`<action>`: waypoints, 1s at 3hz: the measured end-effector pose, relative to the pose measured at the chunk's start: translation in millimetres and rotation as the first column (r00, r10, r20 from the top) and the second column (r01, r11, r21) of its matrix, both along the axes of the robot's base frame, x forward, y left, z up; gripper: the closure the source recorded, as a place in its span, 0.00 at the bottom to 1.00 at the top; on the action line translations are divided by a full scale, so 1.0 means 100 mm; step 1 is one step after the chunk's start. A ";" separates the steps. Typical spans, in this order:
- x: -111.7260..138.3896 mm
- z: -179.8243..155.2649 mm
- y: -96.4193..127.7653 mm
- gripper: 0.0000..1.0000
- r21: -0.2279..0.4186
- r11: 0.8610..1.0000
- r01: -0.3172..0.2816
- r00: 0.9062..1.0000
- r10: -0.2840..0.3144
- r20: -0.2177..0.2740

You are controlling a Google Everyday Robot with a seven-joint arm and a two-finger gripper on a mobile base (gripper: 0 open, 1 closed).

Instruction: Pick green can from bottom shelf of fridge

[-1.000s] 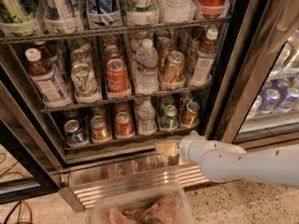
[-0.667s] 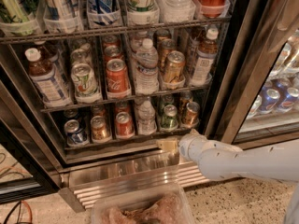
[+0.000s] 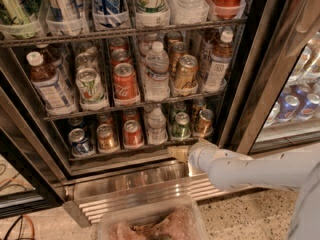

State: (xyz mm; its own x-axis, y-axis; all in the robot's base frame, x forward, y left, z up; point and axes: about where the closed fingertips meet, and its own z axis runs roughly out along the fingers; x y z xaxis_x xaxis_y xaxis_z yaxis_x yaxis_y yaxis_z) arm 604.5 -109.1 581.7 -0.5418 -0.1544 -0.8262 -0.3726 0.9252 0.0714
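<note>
The green can (image 3: 181,126) stands upright on the bottom shelf (image 3: 100,155) of the fridge (image 3: 244,79), right of centre. A water bottle (image 3: 156,126) is on its left and a gold-brown can (image 3: 204,122) on its right. My gripper (image 3: 179,153) sits at the front edge of that shelf, just below and in front of the green can. It is apart from the can and holds nothing that I can see. The white arm (image 3: 250,169) reaches in from the lower right.
Blue (image 3: 80,141), gold (image 3: 106,138) and red (image 3: 132,134) cans fill the left lanes. The rack above holds tea bottles (image 3: 47,84) and cans. The ribbed steel base (image 3: 140,186) lies below, with a clear plastic tub (image 3: 150,223) in front. A second cooler with blue cans (image 3: 295,106) stands to the right.
My gripper has crept slightly closer to the bottom shelf's front edge. The cans have not moved.
</note>
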 end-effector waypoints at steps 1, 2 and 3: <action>0.07 0.05 0.02 0.22 0.007 1.000 0.001 1.000 -0.001 0.020; 0.17 0.11 0.08 0.26 0.019 1.000 -0.009 0.999 0.008 0.046; 0.26 0.15 0.10 0.28 0.022 1.000 -0.010 0.998 0.009 0.067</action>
